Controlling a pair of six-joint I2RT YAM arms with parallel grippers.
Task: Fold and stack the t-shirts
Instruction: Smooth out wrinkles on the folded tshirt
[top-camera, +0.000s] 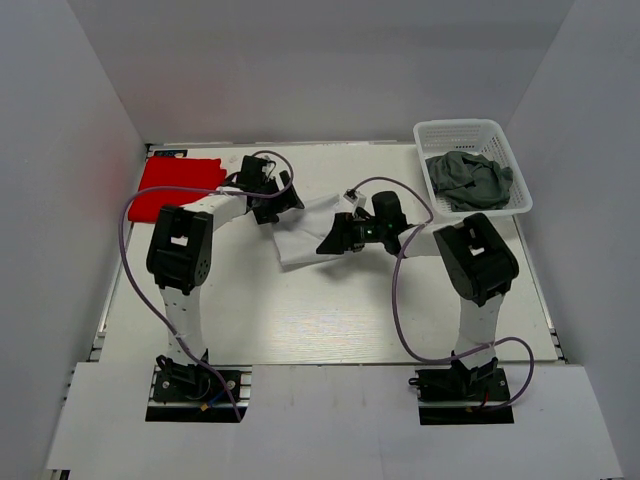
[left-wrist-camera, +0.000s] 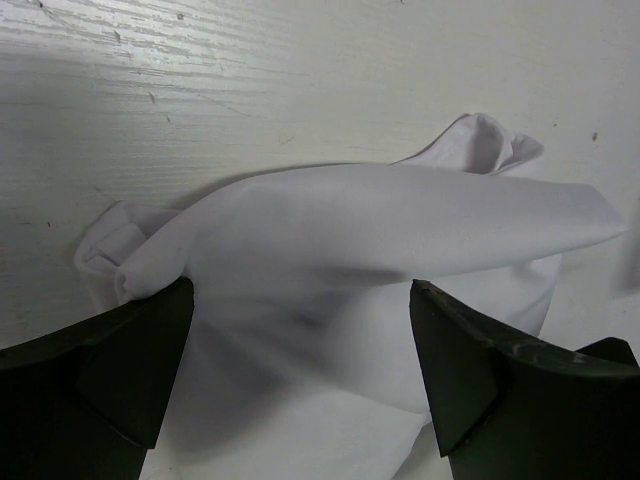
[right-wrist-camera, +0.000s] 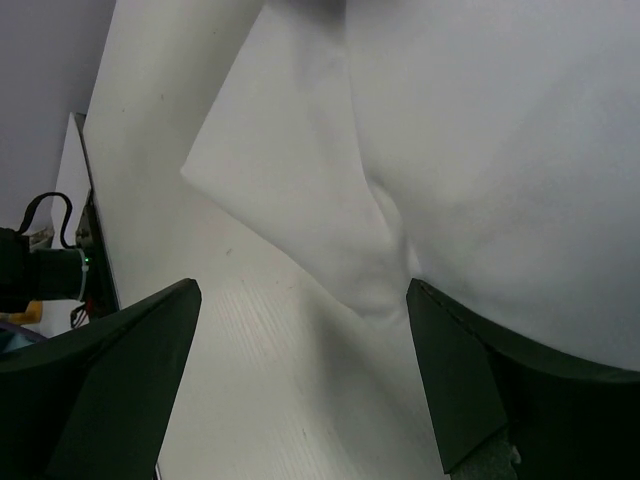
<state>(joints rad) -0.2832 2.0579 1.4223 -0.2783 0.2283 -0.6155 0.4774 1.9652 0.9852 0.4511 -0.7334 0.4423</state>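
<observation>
The white t-shirt (top-camera: 303, 238) lies crumpled and partly folded at the table's middle. My left gripper (top-camera: 275, 211) is at its far left edge, jaws wide open, with the cloth (left-wrist-camera: 380, 220) bunched in front of and under the open gripper (left-wrist-camera: 300, 370). My right gripper (top-camera: 333, 243) is at the shirt's right side, jaws wide open; in its wrist view the gripper (right-wrist-camera: 300, 380) is over bare table by a folded edge of the shirt (right-wrist-camera: 480, 130). The red t-shirt (top-camera: 178, 186) lies folded at the far left. The dark grey t-shirt (top-camera: 470, 178) is heaped in the basket.
The white lattice basket (top-camera: 452, 130) stands at the far right corner. White walls close in the table (top-camera: 300, 320) on the left, back and right. Purple cables loop from both arms.
</observation>
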